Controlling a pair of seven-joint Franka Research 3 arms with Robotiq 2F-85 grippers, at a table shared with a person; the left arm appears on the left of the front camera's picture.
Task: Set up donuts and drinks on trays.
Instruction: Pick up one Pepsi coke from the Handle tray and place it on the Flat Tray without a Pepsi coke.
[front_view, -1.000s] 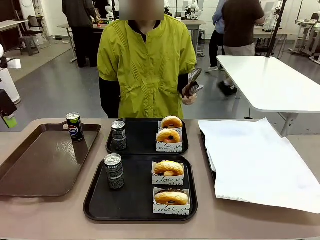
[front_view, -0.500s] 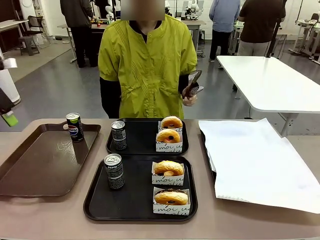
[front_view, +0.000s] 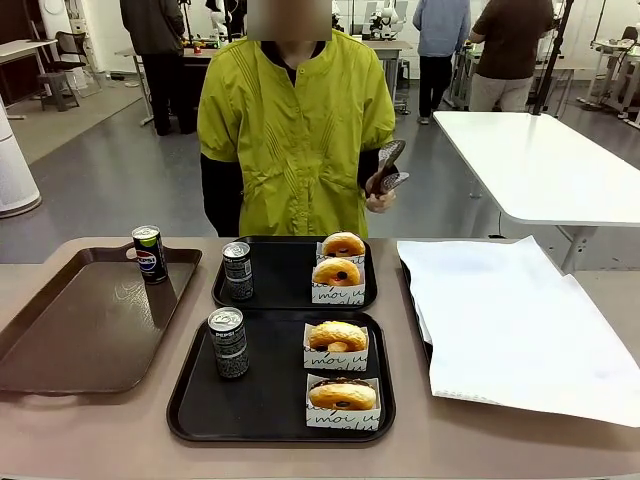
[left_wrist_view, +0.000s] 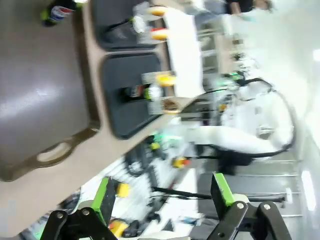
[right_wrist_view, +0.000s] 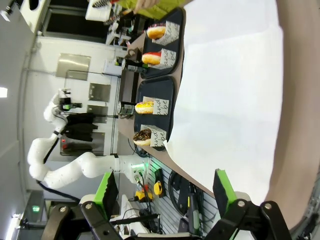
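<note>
The counter (front_view: 120, 430) carries a brown tray (front_view: 80, 320) with one Pepsi can (front_view: 149, 253) on it, apparently a spare kept off the servings. Each black tray, far (front_view: 280, 290) and near (front_view: 270, 410), holds a soda can (front_view: 229, 343) at left and two boxed donuts (front_view: 337, 347) at right, so both look complete. The left gripper (left_wrist_view: 162, 200) and right gripper (right_wrist_view: 165, 192) hover spread and empty.
</note>
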